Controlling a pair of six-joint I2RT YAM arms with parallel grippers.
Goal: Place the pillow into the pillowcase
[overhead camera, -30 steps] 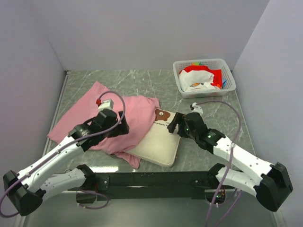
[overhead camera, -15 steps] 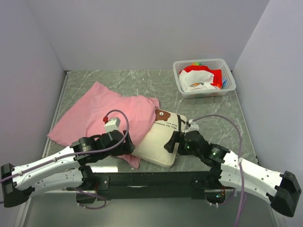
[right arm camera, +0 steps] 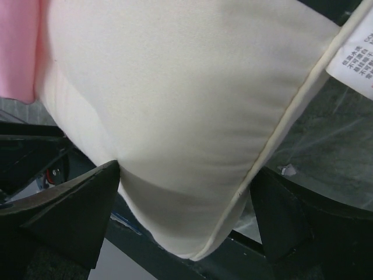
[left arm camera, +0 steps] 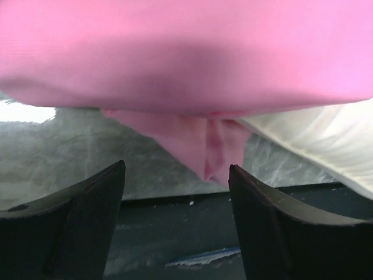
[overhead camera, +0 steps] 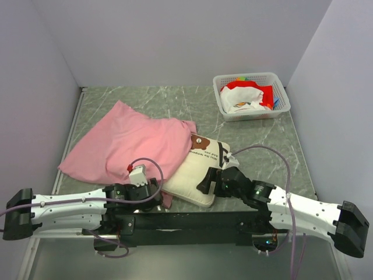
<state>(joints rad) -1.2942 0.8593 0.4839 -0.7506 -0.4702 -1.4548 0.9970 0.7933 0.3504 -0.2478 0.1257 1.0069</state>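
Near the bench (overhead camera: pixel 256 131) edge, the pillow (overhead camera: pixel 201 169) lies partly under the pillowcase (overhead camera: pixel 125 143), your left end effector (left arm camera: pixel 175 169) and right end effector (right arm camera: pixel 186 169) both apart, so a shallow pinch may slip off its corner.

The pillowcase (overhead camera: pixel 123 143) hides part of the pillow (overhead camera: pixel 198 174), whose print is too small to read. The right wrist view's edge cuts off a label (right arm camera: pixel 353 58), perhaps its care tag.

light: even, bright overhead — soft shadows | top view sharp | wrist views — close fabric blurred
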